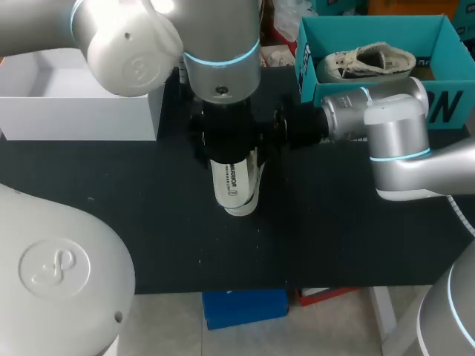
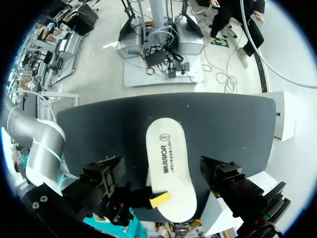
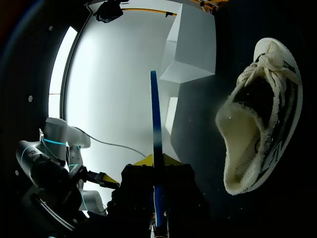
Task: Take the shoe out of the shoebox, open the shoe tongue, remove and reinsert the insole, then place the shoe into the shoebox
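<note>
A white insole point(image 1: 236, 189) hangs over the middle of the black table point(image 1: 111, 222), printed face up in the left wrist view point(image 2: 171, 163). My right gripper point(image 3: 154, 161) is shut on its end; one yellow fingertip point(image 2: 159, 200) shows pressed on it. My left gripper point(image 2: 161, 166) hovers above the insole, open wide, with a finger on each side and neither touching. A cream shoe point(image 3: 260, 114) lies on its side on the table ahead of the right gripper, tongue opened out; my left arm hides it in the head view. Another shoe point(image 1: 367, 59) sits in the teal shoebox point(image 1: 315, 85).
A white box point(image 1: 82, 100) stands at the table's back left, also seen beyond the shoe as the white box point(image 3: 190, 49). The teal shoebox fills the back right corner. Bare black tabletop lies in front of the insole up to the near edge.
</note>
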`<state>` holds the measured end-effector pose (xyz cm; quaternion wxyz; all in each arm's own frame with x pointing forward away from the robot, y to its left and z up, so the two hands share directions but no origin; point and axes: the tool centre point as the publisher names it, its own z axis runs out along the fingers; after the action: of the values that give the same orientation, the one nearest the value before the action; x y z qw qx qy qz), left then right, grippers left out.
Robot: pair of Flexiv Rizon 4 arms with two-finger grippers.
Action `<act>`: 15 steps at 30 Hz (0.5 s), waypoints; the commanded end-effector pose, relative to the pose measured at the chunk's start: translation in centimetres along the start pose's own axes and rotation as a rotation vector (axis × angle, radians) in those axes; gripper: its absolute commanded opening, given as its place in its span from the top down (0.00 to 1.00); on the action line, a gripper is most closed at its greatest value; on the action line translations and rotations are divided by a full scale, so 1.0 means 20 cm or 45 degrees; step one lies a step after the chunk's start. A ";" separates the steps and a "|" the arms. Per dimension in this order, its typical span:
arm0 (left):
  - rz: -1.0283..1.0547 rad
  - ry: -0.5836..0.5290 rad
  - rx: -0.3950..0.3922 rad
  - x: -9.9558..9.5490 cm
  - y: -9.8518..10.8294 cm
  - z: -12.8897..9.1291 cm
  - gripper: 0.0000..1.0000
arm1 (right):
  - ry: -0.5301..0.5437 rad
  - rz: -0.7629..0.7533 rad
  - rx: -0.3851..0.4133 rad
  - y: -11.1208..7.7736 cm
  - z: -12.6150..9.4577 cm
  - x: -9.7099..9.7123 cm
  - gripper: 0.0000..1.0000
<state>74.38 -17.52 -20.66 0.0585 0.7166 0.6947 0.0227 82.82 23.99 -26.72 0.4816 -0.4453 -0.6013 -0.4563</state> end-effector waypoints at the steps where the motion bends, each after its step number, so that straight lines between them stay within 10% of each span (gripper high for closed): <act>1: -0.007 0.276 -0.015 -0.02 -0.01 -0.02 0.00 | -0.003 0.001 0.001 0.00 0.00 0.00 1.00; 15: -0.042 0.197 -0.053 -0.03 0.01 -0.04 0.00 | -0.003 0.001 0.001 0.00 0.00 0.00 1.00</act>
<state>74.45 -18.05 -19.66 0.0180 0.6999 0.7082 0.0914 82.82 23.99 -26.72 0.4817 -0.4453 -0.6013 -0.4563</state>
